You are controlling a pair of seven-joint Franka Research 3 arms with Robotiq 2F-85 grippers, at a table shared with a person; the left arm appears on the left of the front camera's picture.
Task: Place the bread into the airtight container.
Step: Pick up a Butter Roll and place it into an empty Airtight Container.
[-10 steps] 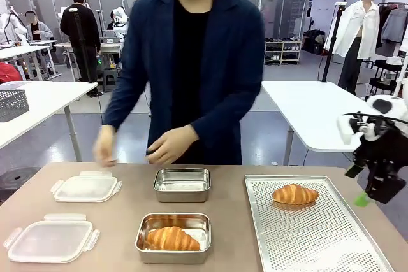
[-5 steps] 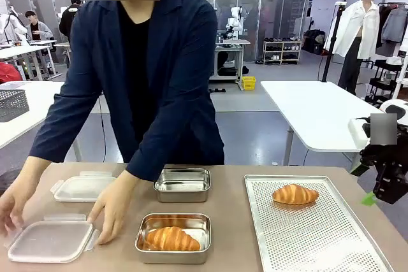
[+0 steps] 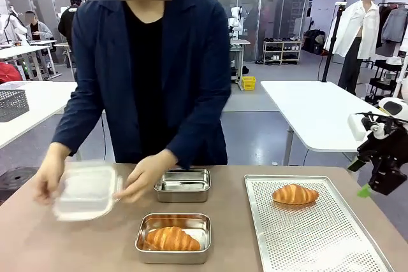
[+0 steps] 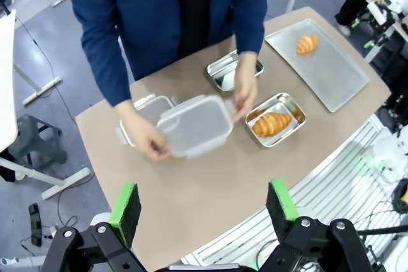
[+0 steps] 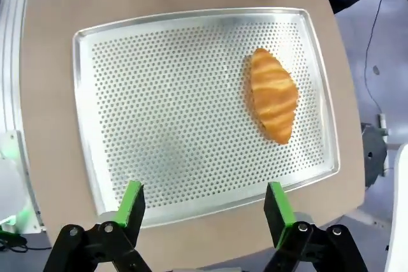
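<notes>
One bread, a croissant (image 3: 294, 193) (image 5: 273, 93), lies on the perforated metal tray (image 3: 331, 246) at the right. A second croissant (image 3: 171, 239) (image 4: 271, 122) sits in the near steel airtight container (image 3: 143, 254). Behind it stands an empty steel container (image 3: 182, 185). The person holds a clear plastic lid (image 3: 86, 190) (image 4: 193, 125) in both hands above the table's left part. My right gripper (image 3: 358, 178) (image 5: 204, 205) hangs open, high over the tray's right side, holding nothing. My left gripper (image 4: 203, 202) is open, far above the table.
Another clear lid (image 4: 150, 109) lies on the table under the person's hands. The person leans over the far edge with arms across the left half. The tray (image 5: 191, 113) has wide bare room beside the croissant.
The person has picked the near left lid up off the table and now holds it in the air over the far lid. My right gripper has moved a short way.
</notes>
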